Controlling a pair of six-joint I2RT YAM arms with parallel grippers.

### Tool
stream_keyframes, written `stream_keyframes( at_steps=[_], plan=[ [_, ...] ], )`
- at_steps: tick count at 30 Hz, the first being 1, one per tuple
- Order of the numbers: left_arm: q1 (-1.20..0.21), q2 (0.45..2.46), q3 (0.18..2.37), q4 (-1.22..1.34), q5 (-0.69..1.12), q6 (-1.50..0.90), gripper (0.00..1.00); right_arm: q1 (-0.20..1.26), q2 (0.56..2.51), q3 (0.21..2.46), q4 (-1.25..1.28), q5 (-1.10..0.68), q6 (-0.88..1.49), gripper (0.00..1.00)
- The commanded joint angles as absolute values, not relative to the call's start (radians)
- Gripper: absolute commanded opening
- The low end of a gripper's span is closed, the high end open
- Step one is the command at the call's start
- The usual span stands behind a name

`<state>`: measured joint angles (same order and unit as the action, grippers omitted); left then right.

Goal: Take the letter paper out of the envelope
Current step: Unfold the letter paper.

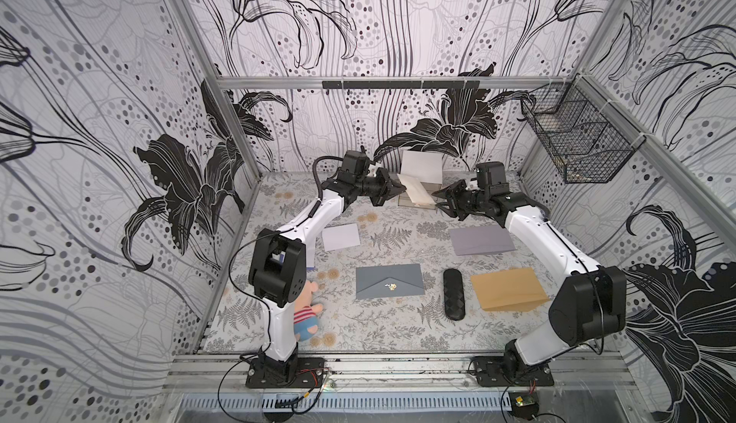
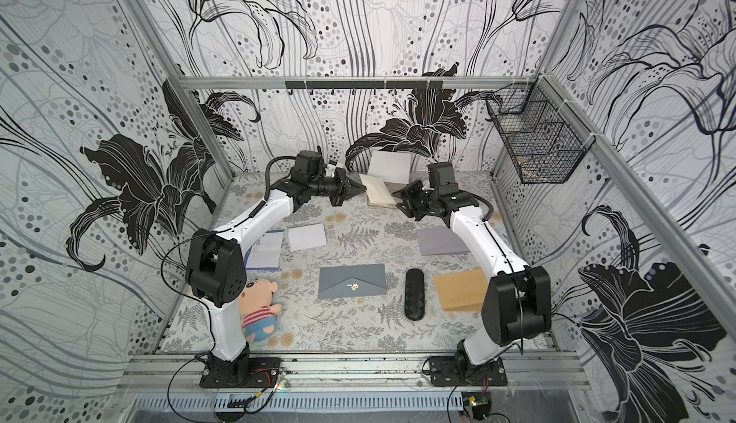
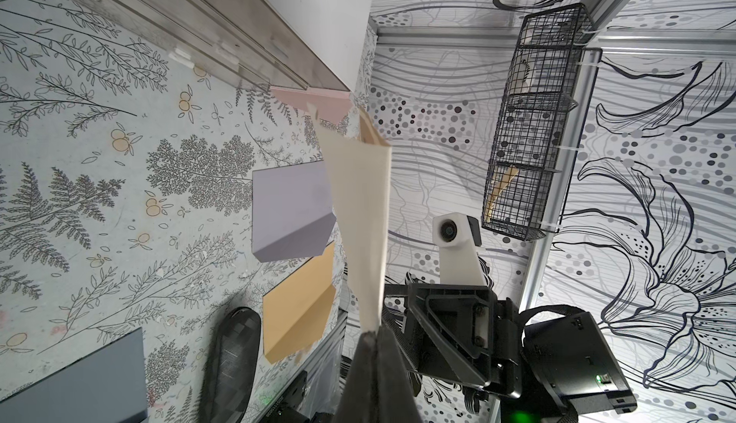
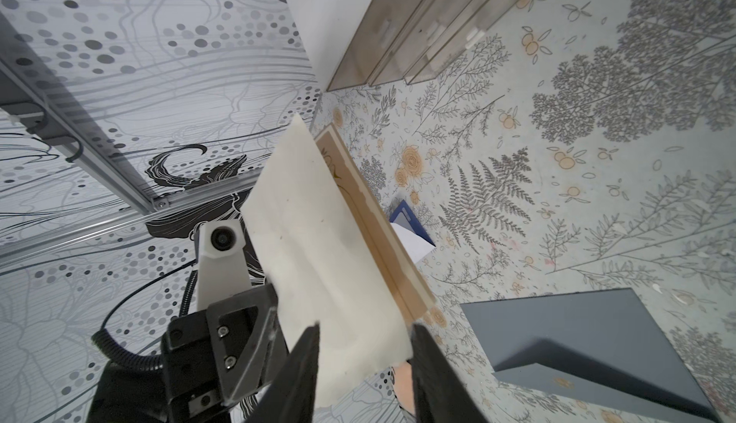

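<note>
Two white-and-black robot arms meet above the far end of a table covered in a pale fern-print cloth (image 1: 398, 321). Held in the air between them, tilted, is a cream paper envelope (image 1: 416, 192) (image 2: 378, 191). The left gripper (image 1: 399, 187) (image 3: 372, 333) is clamped tight on one corner of it. The right gripper (image 1: 437, 199) (image 4: 364, 331) has its fingers spread, one on each side of the opposite end, not pinching it. A tan sheet (image 4: 368, 210) with a lighter border peeks out along one long edge of the envelope. Close behind stands a smoky clear acrylic rack (image 4: 418, 23) with a white card (image 1: 422, 164) leaning in it, crowding that spot. Nearer the front, the cloth holds a lilac-grey envelope (image 1: 482, 239), a slate-grey envelope with a gold seal (image 1: 388, 281), a black oval woven case (image 1: 454, 294), a kraft-brown envelope (image 1: 507, 289), a white sheet (image 1: 341, 236) and a pink plush pig (image 1: 308, 313). A black wire basket (image 1: 577, 138) hangs on the side wall beyond the right arm.
</note>
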<state>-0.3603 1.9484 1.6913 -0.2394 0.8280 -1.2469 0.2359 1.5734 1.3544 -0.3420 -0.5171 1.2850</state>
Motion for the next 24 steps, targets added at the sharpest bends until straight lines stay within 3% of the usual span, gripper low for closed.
stream_keyframes(
  at_steps=[1, 24],
  plan=[
    [-0.365, 1.939, 1.686, -0.192, 0.827, -1.255, 0.0, 0.235, 1.578, 1.322, -0.278, -0.541, 1.329, 0.4],
    [-0.389, 1.963, 1.623, -0.013, 0.812, -1.388, 0.0, 0.256, 1.549, 1.231, 0.008, -0.524, 1.465, 0.32]
  ],
)
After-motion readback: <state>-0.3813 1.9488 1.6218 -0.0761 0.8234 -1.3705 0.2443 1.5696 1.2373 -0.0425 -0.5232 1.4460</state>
